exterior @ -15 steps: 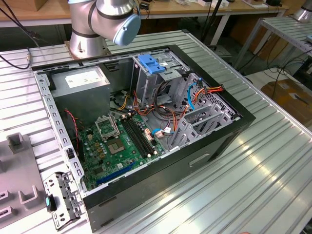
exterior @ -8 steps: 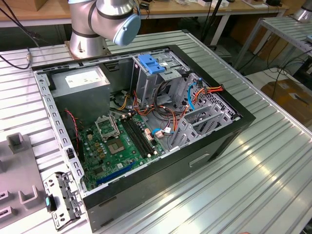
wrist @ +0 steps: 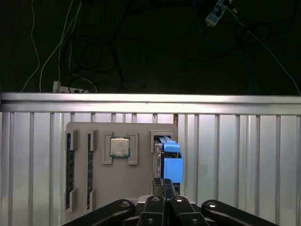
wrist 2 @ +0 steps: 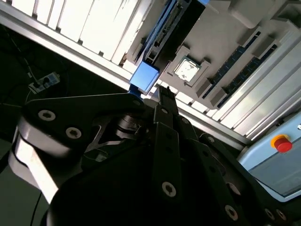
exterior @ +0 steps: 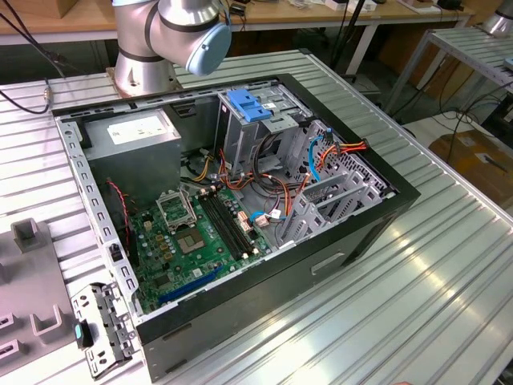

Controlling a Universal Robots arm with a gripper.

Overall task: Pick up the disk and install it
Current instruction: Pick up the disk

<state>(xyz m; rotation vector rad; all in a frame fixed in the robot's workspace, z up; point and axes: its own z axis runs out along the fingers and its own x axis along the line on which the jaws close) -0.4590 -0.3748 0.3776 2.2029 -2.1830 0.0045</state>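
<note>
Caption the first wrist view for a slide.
Tool close to the disk, which stands in a grey tray beside a chip.

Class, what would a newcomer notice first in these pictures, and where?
The open computer case lies mid-table in the exterior view, its green motherboard bared. In the first wrist view, the blue-railed disk stands in a grey tray, the gripper close by it.

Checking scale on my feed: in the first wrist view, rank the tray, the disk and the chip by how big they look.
1. tray, clearly largest.
2. disk, standing on edge in its slot, so its broad face is not seen.
3. chip, smallest.
</note>
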